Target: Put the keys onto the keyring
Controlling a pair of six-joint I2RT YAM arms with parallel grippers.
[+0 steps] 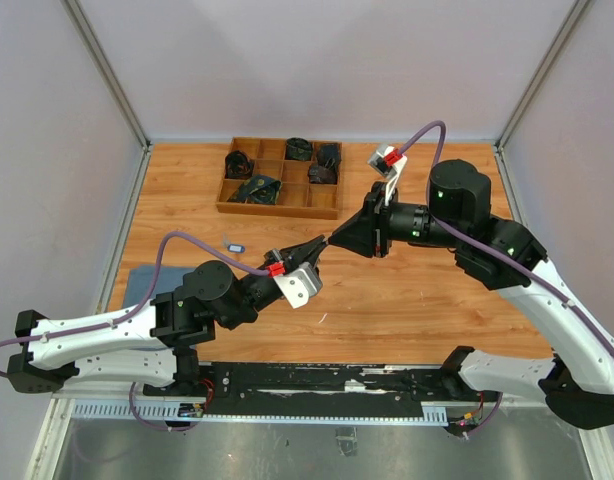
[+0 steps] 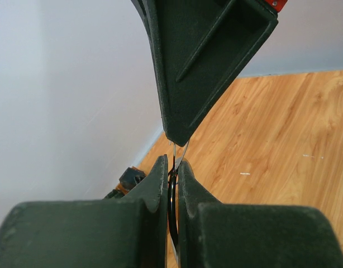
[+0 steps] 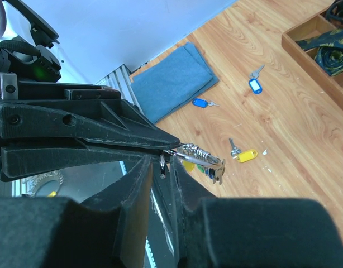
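Note:
My two grippers meet tip to tip in mid-air over the table's middle. My left gripper (image 1: pixel 317 246) (image 2: pixel 171 164) is shut on the thin silver keyring (image 3: pixel 202 154), which is edge-on between its fingers (image 2: pixel 172 195). Several keys hang on the ring. My right gripper (image 1: pixel 335 240) (image 3: pixel 162 162) is closing on a small silver key blade (image 3: pixel 162 166), right against the ring's near end. A yellow-headed key (image 3: pixel 245 154) and a blue-headed key (image 3: pixel 254 85) lie loose on the table below.
A wooden compartment tray (image 1: pixel 227 207) (image 3: pixel 305 53) with dark items stands at the back. A folded blue cloth (image 1: pixel 145 283) (image 3: pixel 171 81) lies at the left front. A small dark-blue tag (image 1: pixel 234 245) (image 3: pixel 200 103) lies beside the cloth.

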